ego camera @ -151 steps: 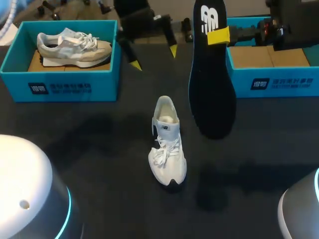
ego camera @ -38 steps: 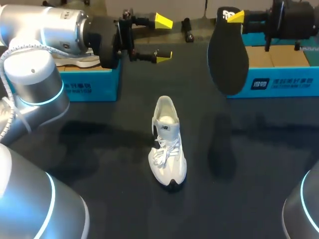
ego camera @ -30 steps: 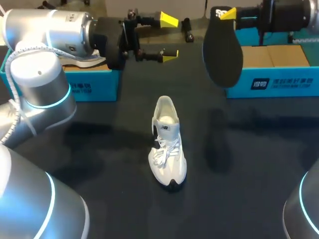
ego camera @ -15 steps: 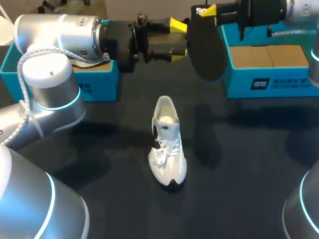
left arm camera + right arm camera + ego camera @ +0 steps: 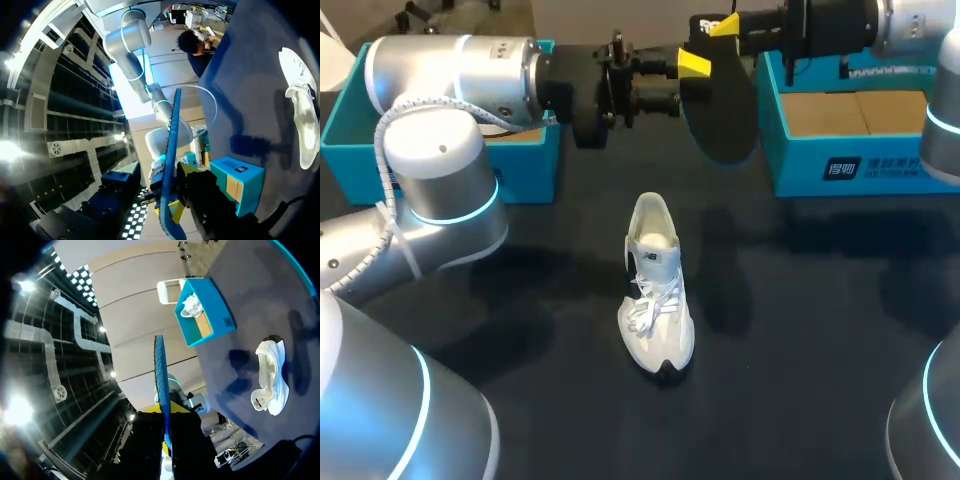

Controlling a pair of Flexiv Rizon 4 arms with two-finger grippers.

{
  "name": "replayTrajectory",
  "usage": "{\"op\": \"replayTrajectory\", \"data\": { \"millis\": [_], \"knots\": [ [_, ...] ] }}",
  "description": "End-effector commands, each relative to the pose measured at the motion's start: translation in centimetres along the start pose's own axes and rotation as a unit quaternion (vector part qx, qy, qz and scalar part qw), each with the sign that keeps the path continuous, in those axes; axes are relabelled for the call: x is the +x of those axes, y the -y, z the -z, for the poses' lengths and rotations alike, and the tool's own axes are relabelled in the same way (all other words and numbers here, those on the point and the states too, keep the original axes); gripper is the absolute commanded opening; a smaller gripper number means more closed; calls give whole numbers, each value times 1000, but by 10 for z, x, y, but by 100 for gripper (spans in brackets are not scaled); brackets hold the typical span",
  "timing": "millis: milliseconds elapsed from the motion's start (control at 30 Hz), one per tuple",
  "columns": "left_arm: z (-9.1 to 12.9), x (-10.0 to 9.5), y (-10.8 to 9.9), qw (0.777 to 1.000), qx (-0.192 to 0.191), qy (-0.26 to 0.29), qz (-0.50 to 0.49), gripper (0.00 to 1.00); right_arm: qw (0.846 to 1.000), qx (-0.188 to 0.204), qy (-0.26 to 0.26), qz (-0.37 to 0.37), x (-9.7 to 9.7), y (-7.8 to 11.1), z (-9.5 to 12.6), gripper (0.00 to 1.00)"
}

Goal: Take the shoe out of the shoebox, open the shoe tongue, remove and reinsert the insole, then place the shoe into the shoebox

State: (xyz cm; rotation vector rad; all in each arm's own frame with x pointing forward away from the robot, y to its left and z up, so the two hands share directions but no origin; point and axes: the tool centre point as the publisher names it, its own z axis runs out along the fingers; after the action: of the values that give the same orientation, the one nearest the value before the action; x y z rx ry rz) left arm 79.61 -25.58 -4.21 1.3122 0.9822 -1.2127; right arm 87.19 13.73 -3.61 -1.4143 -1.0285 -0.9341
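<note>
Shoe (image 5: 657, 290) sits on the table (image 5: 820, 330), out of its box (image 5: 860, 150). Its insole (image 5: 722, 110) hangs above, pinched by the right claw (image 5: 725, 25). The left claw (image 5: 692, 66) meets it; its grip cannot be told. Reinserting the insole and boxing the shoe seem left.

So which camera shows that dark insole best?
The head view: the insole shows its broad dark face there, held up over the table by the right gripper. Both wrist views catch it only edge-on, as a thin blue strip.
</note>
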Motion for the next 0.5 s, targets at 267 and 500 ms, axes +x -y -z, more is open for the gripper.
{"op": "replayTrajectory", "data": {
  "millis": [267,500],
  "knots": [
    [-11,12,5,1000,-8,3,-2,0,1000,-15,-14,8,-4,10,-12,0],
    [1,6,11,1000,15,6,0,0,998,-19,-10,51,-8,25,-6,100]
  ]
}}
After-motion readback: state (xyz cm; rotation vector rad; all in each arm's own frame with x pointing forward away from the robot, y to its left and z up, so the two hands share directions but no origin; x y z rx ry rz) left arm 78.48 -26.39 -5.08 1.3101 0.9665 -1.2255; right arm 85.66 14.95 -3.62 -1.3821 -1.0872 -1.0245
